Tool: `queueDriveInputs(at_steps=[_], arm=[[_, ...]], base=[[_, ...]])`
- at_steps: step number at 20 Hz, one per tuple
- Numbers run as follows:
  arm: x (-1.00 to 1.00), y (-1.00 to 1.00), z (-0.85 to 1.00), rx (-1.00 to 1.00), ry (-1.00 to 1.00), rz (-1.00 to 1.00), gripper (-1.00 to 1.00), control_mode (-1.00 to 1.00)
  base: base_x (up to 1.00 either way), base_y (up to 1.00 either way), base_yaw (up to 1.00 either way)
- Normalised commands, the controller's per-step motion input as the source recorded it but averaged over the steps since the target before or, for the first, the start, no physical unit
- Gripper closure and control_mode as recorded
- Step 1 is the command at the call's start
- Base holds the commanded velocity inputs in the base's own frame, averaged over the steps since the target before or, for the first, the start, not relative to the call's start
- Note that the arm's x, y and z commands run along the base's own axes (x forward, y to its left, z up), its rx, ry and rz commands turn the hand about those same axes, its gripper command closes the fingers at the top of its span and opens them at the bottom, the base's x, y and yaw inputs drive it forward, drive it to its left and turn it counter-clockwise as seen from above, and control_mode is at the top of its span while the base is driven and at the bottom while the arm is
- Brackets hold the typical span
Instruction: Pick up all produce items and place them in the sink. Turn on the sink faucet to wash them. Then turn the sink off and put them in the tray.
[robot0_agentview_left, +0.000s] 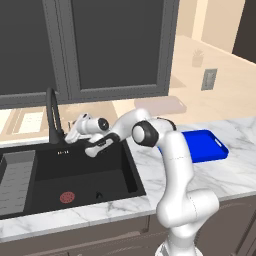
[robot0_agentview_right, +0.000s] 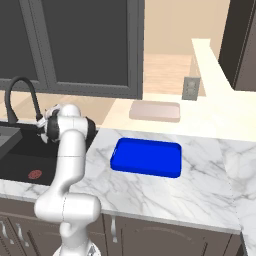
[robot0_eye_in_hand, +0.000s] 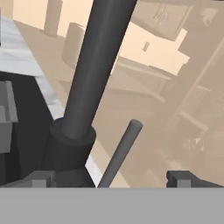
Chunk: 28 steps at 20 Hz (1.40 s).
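**Open gripper lined up on the faucet lever**

White marble counter runs across the lower half of both base views, under dark cabinets. In the hand view the two-finger gripper stands spread wide, empty, with the small grey side lever rising between its tips at bottom centre. Just left of the lever stands the thick stem of the tall slim black faucet with arched spout; in the left base view the faucet sits at centre left, with the gripper close beside its base. Below it, at lower left, lies the large matte black rectangular sink with its round red drain; whether any produce lies inside I cannot tell. The bright blue flat rectangular tray rests bare at the centre of the right base view.

Likely step: working the lever. The lever is thin and slanted; if the fingers close off-centre it may slip out, or the left finger may knock the stem and stall the push.
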Motion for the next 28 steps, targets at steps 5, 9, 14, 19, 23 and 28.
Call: queueDriveInputs(at_steps=[5, 9, 14, 19, 23, 28], arm=[[0.32, 0.13, -0.05, 0.0, 0.02, 0.0, -1.0, -1.0], [0.3, 0.19, -0.1, 0.0, 0.01, 0.0, -1.0, -1.0], [0.19, 0.18, -0.11, 0.0, 0.0, 0.02, -1.0, -1.0], [0.14, 0.22, -0.16, 0.0, 0.0, 0.02, 1.0, -1.0], [0.16, 0.3, -0.13, 0.0, 0.0, 0.01, 1.0, -1.0], [0.02, 0.07, -0.03, 0.0, 0.0, 0.0, 1.0, -1.0]], base=[[0.0, 0.0, 0.0], [0.0, 0.0, 0.0], [0.0, 0.0, 0.0], [0.0, 0.0, 0.0], [0.0, 0.0, 0.0], [0.0, 0.0, 0.0]])
